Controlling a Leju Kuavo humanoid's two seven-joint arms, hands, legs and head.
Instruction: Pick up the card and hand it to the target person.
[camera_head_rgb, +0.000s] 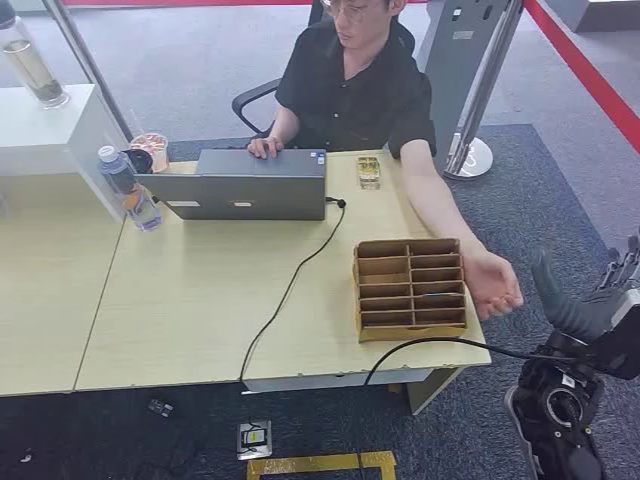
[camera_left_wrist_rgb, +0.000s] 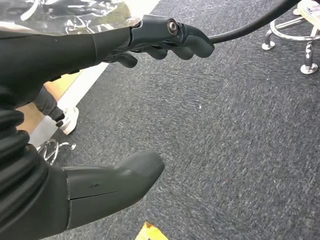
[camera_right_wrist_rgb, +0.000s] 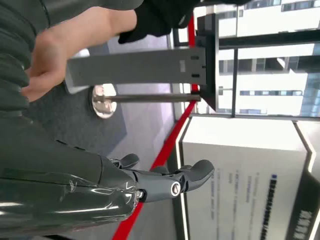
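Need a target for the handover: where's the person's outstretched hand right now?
In the head view the person's hand is palm-up off the table's right edge, just right of the cardboard divider box and left of the robot's right hand.

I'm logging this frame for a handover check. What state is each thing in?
right hand: raised beside the desk, fingers apart, holding nothing
left hand: fingers apart over the carpet, holding nothing
person's hand: stretched out past the desk edge, palm up, empty
cardboard organizer: flat on the desk, all but one slot look empty
laptop: open, cable plugged in
water bottle: upright, capped
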